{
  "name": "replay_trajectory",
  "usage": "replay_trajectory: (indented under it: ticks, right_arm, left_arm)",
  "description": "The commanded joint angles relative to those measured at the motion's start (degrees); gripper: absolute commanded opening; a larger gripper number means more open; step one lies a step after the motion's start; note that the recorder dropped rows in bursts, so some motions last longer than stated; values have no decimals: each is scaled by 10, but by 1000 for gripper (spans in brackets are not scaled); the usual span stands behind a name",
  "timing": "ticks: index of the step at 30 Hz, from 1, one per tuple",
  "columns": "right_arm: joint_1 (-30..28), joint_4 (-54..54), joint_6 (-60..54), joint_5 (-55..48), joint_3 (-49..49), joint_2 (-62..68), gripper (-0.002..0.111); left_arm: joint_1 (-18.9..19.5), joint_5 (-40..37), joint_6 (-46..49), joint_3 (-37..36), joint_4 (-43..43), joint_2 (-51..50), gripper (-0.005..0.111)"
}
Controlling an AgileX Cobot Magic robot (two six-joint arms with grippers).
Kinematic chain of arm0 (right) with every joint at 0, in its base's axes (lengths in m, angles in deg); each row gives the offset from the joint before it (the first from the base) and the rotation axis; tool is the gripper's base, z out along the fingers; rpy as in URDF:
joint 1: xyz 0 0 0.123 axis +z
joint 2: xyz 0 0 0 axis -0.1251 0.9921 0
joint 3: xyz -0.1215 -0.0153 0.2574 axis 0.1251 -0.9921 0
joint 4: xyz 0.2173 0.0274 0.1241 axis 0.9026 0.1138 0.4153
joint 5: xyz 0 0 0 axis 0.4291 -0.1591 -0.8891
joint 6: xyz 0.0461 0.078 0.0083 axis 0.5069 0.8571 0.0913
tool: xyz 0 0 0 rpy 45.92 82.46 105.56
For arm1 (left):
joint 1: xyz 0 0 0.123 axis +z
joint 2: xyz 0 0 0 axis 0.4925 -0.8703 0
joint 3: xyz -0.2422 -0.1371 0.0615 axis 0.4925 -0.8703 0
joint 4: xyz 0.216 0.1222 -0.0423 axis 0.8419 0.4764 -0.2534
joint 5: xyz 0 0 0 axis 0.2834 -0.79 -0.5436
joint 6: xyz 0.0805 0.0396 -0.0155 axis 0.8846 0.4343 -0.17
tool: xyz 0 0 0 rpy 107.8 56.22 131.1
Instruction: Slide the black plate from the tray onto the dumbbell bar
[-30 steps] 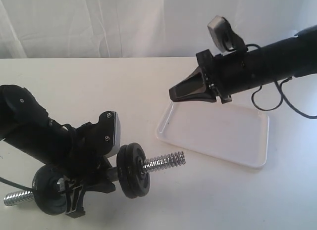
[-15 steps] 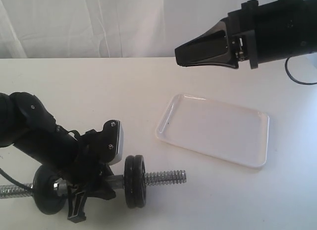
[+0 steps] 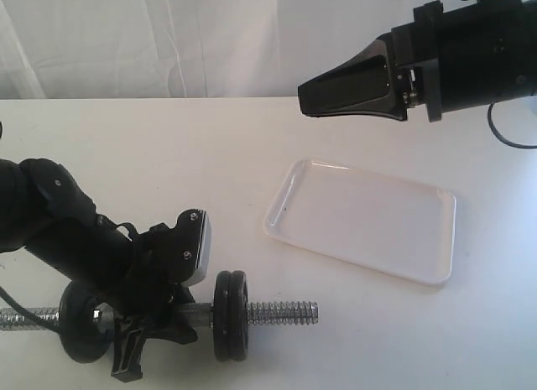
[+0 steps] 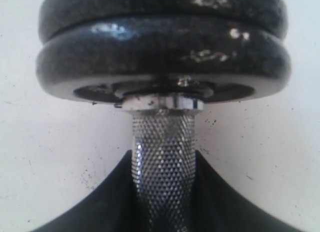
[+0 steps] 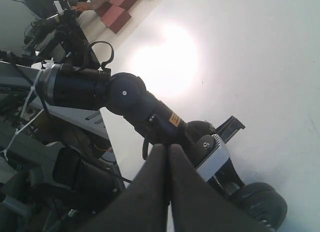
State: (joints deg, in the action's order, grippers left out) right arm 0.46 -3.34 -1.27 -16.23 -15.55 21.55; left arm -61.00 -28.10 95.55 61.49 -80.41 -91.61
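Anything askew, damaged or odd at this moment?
Nothing stands out. The tray holds nothing, the black plates sit squarely on the dumbbell bar, held by the left gripper; the right gripper is shut, aloft.

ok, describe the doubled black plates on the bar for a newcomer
On the white table, find the chrome dumbbell bar at the exterior view's lower left, in the left gripper. The plates stand on edge between gripper and bare threaded tip. They're two discs pressed together, unlike the lone disc opposite.
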Motion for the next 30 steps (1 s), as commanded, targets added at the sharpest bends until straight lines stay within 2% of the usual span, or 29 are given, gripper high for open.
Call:
replay_trajectory:
  ticks: [1,4,10,14,19,26,30]
  right_arm:
    - [0,4,-7,-1,-3,-3,1]
    - [0,4,-7,-1,-3,-3,1]
    - [0,4,-7,-1,-3,-3,1]
    - [0,4,-7,-1,-3,-3,1]
    - [0,4,-7,-1,-3,-3,1]
    - [0,4,-7,-1,-3,-3,1]
    - [0,4,-7,-1,-3,-3,1]
  left_arm:
    - [-1,-29,1,15,-60,9,0]
    - [-1,-28,1,15,-60,4,4]
    - [-1,-32,1,15,-60,-7,35]
    - [-1,-35,1,15,-59,-10,47]
    - [-1,-35,-3,15,-55,-10,50]
    - [-1,-35,-136,15,108,-10,50]
    - [-1,-35,-142,15,112,-10,50]
